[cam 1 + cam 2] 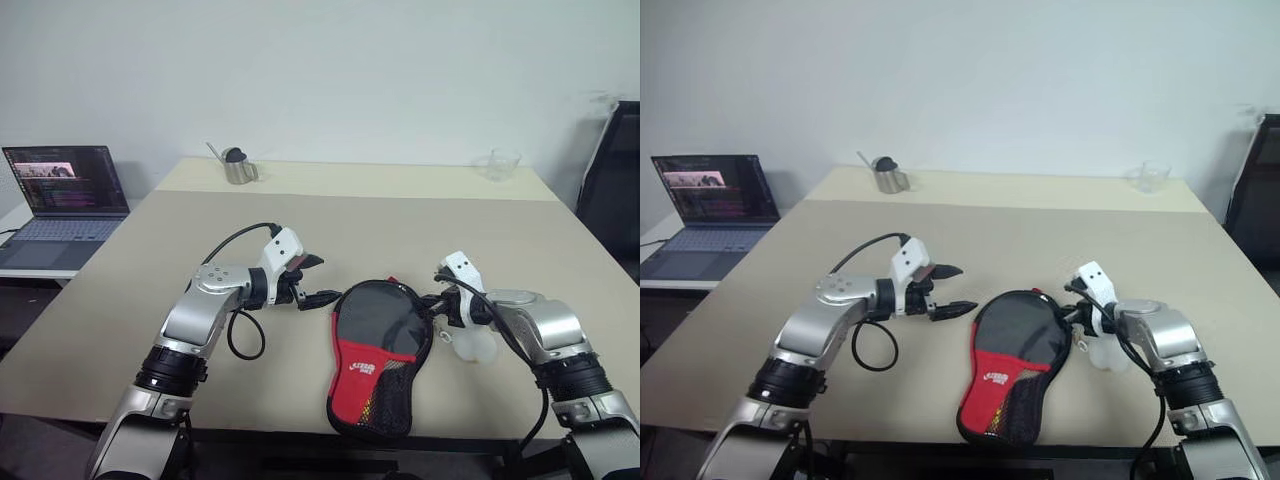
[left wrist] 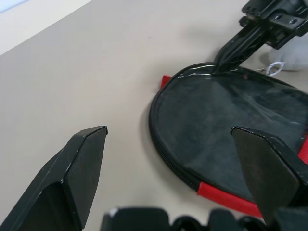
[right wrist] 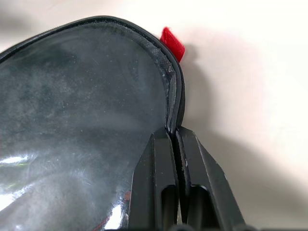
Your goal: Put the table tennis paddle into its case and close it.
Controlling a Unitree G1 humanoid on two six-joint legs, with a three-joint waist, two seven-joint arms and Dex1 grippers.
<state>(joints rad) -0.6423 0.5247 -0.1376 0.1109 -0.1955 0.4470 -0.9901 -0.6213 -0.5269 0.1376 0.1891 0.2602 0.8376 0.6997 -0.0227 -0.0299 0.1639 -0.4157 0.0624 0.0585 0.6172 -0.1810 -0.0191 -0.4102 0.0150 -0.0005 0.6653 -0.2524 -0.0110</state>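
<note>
While your right gripper [image 3: 174,132] pinches the rim of the case [image 1: 380,352], your left gripper [image 1: 318,280] hangs spread wide just beside it. You see the black pouch, red-panelled with white lettering and mesh pocket, lying near the table [image 1: 400,230] front edge.

Case [image 1: 378,352] on table [image 1: 400,230], near front edge. Left of case: left gripper [image 1: 318,280]. Right of case: right gripper [image 1: 437,300]. Far behind-left: metal cup [image 1: 239,168]; laptop [image 1: 62,205] farther left.

Soft even light; glare on the case [image 3: 72,120]; wrist views fairly sharp.
</note>
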